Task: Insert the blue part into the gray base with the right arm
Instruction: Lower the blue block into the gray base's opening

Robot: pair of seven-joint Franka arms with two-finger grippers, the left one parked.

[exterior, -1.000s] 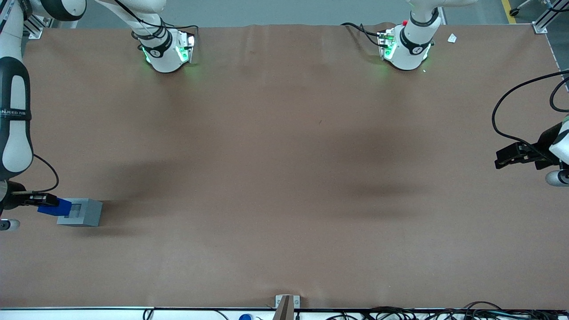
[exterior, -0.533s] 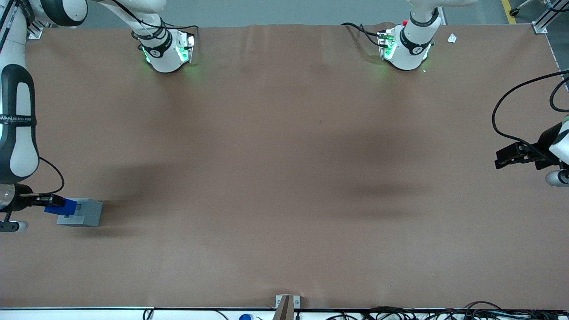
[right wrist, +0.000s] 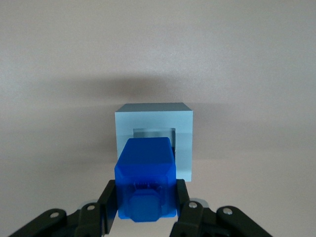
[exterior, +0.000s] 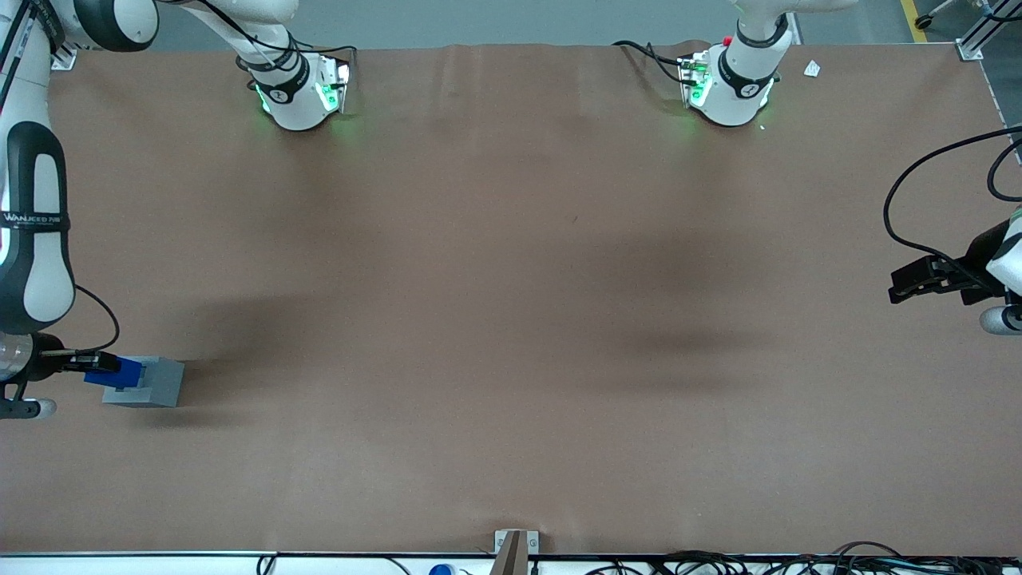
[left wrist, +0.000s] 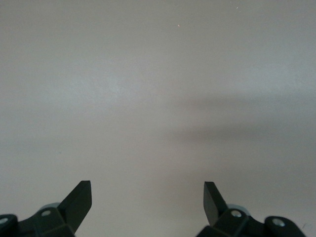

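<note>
The gray base (exterior: 152, 382) sits on the brown table at the working arm's end, nearer the front camera. My right gripper (exterior: 94, 366) is shut on the blue part (exterior: 116, 372) and holds it low over the base's edge, partly above its top. In the right wrist view the blue part (right wrist: 145, 177) is clamped between the two black fingers (right wrist: 107, 200), and it covers part of the gray base (right wrist: 154, 129) and of its square recess (right wrist: 154, 133).
The brown table cover (exterior: 511, 319) stretches wide toward the parked arm's end. Two white arm bases (exterior: 299, 92) with green lights stand at the table's back edge. A small metal bracket (exterior: 515, 543) sits at the front edge.
My gripper with the blue part has moved a little toward the gray base and lower; the part now overlaps the base's top more. The base has not moved.
</note>
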